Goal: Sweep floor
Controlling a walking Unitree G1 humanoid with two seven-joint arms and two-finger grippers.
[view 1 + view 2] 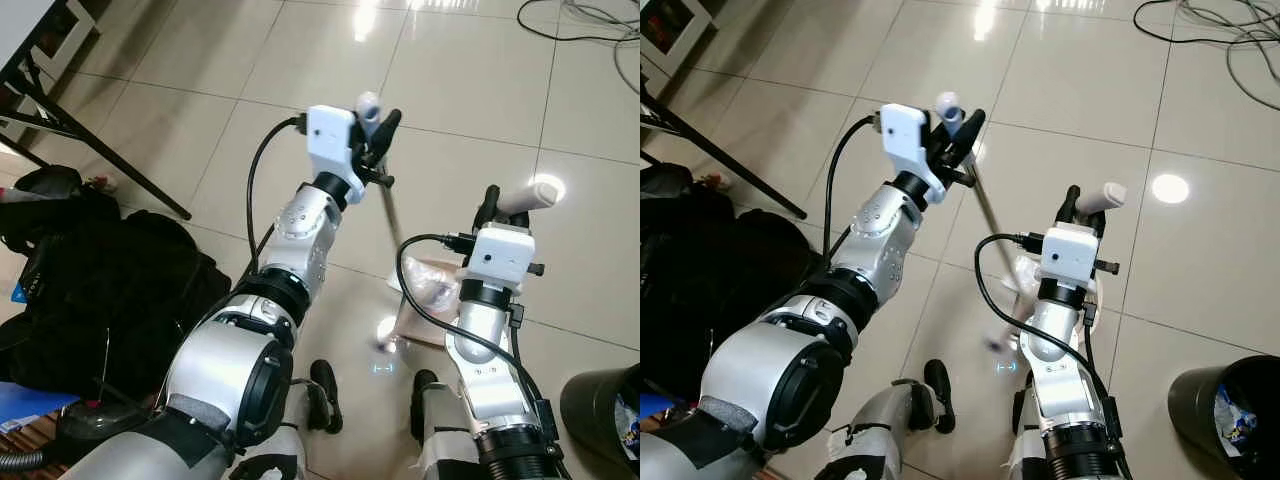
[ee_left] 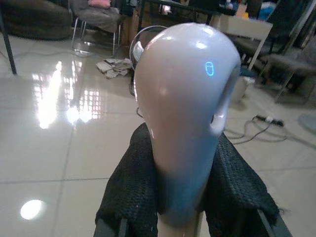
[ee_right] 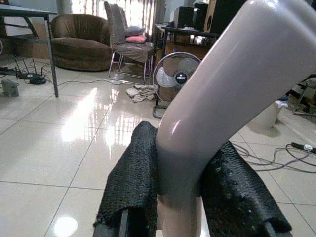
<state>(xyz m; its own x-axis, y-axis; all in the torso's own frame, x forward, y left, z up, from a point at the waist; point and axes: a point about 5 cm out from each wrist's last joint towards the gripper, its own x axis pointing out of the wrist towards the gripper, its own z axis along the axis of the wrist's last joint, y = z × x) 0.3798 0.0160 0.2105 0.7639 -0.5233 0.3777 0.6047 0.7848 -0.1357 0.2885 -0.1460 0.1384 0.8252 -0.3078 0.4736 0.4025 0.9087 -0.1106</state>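
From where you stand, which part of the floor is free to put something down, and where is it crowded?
Free: the tiles ahead of both grippers, between the table legs and the cables. Crowded: the black bag on your left, the dustpan near your feet, the black bin on your right. The left gripper holds the broom handle; the right gripper holds another handle.

A pale broom [image 1: 383, 190] is slanting from the upper centre of the frame down toward lower centre, its rounded handle top sticking up. Just right of it, a dustpan [image 1: 425, 300] is sitting on the tiled floor [image 1: 480, 90], its angled pale handle [image 1: 528, 196] rising.
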